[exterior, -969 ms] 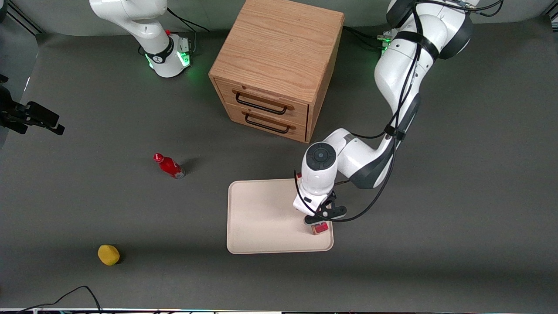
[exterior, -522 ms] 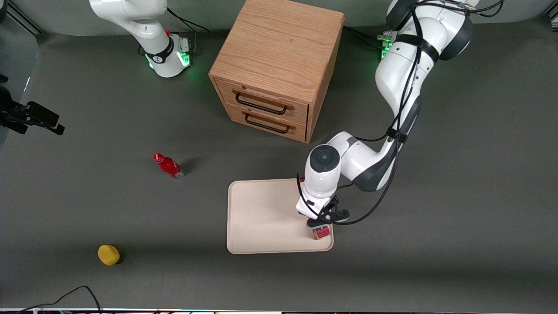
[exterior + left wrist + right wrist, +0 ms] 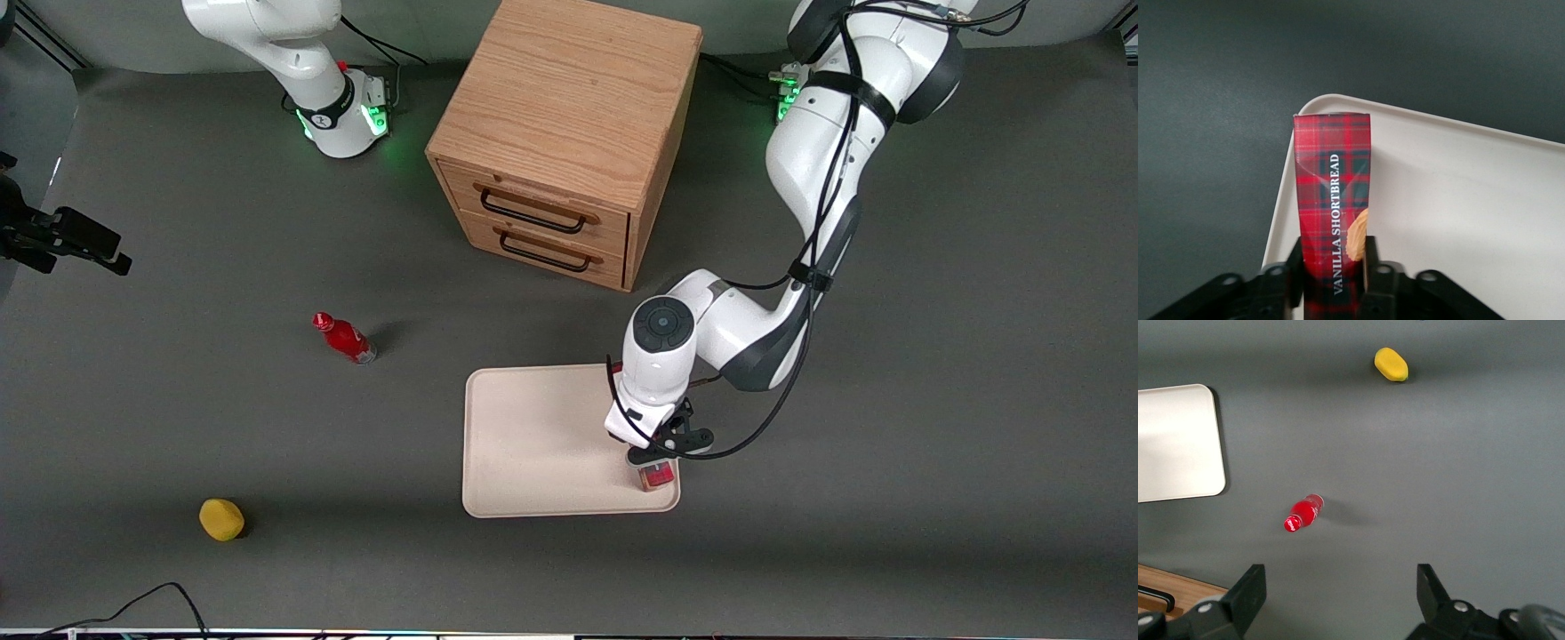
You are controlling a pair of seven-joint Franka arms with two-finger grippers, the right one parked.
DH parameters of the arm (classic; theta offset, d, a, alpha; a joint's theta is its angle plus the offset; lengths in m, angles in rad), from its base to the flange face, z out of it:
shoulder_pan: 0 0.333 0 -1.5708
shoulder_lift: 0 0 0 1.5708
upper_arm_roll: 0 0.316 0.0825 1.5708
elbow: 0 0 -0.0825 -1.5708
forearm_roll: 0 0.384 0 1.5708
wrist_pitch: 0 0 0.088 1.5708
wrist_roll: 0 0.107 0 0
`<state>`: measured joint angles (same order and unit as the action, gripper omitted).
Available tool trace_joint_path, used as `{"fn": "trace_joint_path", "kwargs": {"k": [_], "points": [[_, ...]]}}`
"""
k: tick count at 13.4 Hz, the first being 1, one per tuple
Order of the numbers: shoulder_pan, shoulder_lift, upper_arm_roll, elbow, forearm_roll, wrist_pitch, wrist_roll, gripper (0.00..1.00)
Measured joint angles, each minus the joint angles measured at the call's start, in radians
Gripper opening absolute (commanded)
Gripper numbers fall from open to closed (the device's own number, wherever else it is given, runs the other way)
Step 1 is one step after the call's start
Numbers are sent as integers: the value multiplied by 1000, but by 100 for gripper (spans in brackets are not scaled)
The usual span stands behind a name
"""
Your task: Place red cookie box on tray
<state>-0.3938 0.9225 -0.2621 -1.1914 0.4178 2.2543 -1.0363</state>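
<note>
The pincer (image 3: pixel 654 466), clamped on the shortbread cookie box (image 3: pixel 1333 200), has edged over the past second toward the tray's (image 3: pixel 533 444) corner nearest the front camera; the box stands on end there, seemingly ready for release.

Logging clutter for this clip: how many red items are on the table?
2: the red cookie box held by the gripper at the tray corner, and a red bottle toward the parked arm's end.

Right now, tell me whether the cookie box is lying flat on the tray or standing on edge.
On edge: the cookie box stands narrow side up, gripper shut on it, over a corner of the tray.
</note>
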Motion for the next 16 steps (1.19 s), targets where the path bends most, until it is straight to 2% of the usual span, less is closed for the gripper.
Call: {"fn": "trace_joint_path", "kwargs": {"k": [6,10,13,16], "points": [[0,-4,-4,28,0,-31,3,100],[7,-76,-58,67,-5,-246,50,100],[43,-185,-70,76,-74,-410,192,100],[145,-313,-69,78,-164,-604,417,100]]}}
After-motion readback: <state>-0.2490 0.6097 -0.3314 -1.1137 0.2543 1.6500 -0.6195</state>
